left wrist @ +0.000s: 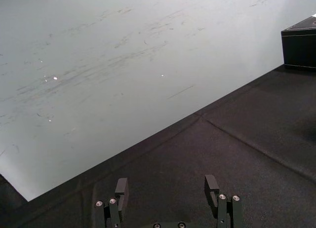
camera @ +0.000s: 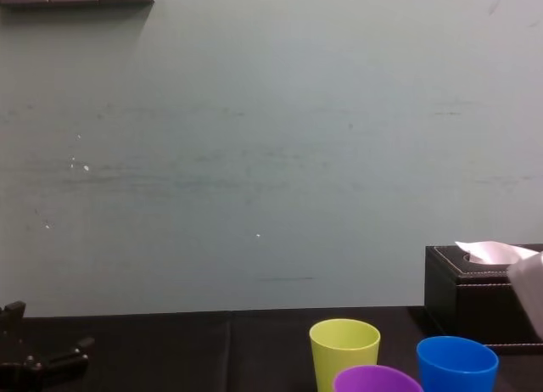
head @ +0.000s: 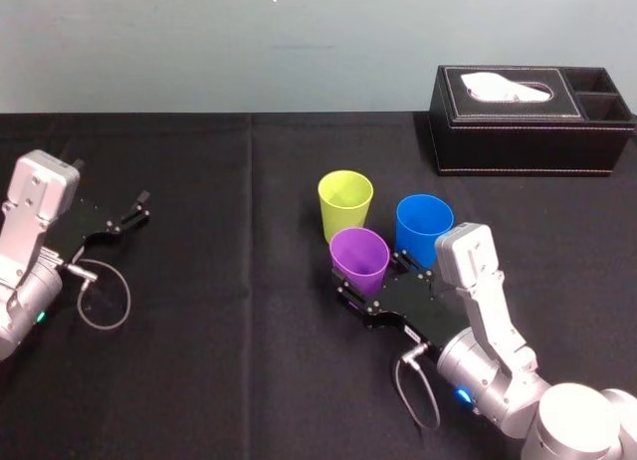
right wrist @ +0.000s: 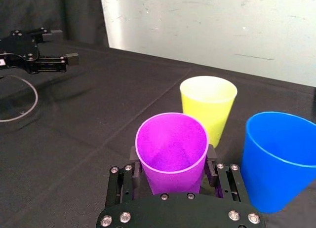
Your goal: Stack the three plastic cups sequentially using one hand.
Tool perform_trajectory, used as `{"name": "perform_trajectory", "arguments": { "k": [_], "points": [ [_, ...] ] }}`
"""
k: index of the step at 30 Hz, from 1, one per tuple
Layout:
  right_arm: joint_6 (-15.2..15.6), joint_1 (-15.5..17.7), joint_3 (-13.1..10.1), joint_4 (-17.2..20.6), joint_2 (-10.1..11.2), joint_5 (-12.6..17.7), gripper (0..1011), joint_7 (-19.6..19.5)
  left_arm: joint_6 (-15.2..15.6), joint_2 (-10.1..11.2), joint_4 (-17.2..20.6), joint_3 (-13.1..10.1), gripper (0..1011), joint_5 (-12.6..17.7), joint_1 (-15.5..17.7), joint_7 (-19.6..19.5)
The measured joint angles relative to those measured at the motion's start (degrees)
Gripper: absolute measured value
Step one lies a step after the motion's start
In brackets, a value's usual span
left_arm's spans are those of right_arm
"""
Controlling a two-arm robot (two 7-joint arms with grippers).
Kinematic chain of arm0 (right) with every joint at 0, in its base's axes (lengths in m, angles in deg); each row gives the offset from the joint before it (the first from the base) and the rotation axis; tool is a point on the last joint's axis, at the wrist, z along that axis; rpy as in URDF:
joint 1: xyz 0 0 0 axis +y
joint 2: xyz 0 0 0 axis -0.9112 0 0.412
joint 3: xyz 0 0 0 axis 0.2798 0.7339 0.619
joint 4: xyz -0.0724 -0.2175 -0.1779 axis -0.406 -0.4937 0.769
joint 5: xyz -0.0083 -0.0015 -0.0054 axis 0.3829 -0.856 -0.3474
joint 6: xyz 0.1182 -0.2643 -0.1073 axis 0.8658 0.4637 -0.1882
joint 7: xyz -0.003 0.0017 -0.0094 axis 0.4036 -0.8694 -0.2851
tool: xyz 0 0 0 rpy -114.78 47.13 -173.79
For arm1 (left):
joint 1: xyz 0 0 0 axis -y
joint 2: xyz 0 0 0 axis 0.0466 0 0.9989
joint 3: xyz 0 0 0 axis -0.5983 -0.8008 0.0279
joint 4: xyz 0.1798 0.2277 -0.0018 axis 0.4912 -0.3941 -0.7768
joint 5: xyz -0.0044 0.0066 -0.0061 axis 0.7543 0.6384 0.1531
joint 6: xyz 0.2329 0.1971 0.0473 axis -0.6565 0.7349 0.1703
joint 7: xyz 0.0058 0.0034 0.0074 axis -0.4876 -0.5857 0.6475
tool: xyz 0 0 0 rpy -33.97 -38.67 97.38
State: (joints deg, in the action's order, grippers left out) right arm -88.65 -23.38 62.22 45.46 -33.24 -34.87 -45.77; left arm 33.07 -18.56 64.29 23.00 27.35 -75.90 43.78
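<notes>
Three plastic cups stand upright in a tight cluster on the black cloth. The purple cup [head: 359, 259] [right wrist: 171, 149] is nearest me, with the yellow-green cup [head: 344, 206] [right wrist: 208, 107] behind it and the blue cup [head: 423, 229] [right wrist: 276, 161] to its right. My right gripper [head: 370, 278] [right wrist: 172, 158] reaches in low from the front, shut on the purple cup with a black finger pressed to each side of its wall. The cup still rests on the cloth. My left gripper [head: 137, 209] [left wrist: 167, 188] lies parked at the far left, open and holding nothing.
A black tissue box [head: 528, 121] [camera: 475, 294] with a white tissue stands at the back right, behind the cups. The blue cup sits close against my right gripper's body. Bare black cloth [head: 229, 241] stretches between the two arms. A pale wall runs along the table's far edge.
</notes>
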Motion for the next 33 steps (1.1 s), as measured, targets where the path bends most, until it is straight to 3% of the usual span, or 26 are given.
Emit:
{"name": "perform_trajectory", "arguments": {
  "k": [9,20,26,33],
  "points": [
    [3.9,1.3,-2.5,4.3,2.4,5.0,733,3.1,0.0,0.0,0.0,0.0,1011,0.0,0.0,0.0],
    [9.5,1.6,-3.9,13.2,6.3,10.1,733,4.9,0.0,0.0,0.0,0.0,1012,0.0,0.0,0.0],
    [11.7,-0.9,-3.5,15.2,6.9,11.0,733,4.5,0.0,0.0,0.0,0.0,1011,0.0,0.0,0.0],
    [14.7,-5.2,-1.9,14.1,5.9,11.3,733,2.6,0.0,0.0,0.0,0.0,1011,0.0,0.0,0.0]
  ]
}}
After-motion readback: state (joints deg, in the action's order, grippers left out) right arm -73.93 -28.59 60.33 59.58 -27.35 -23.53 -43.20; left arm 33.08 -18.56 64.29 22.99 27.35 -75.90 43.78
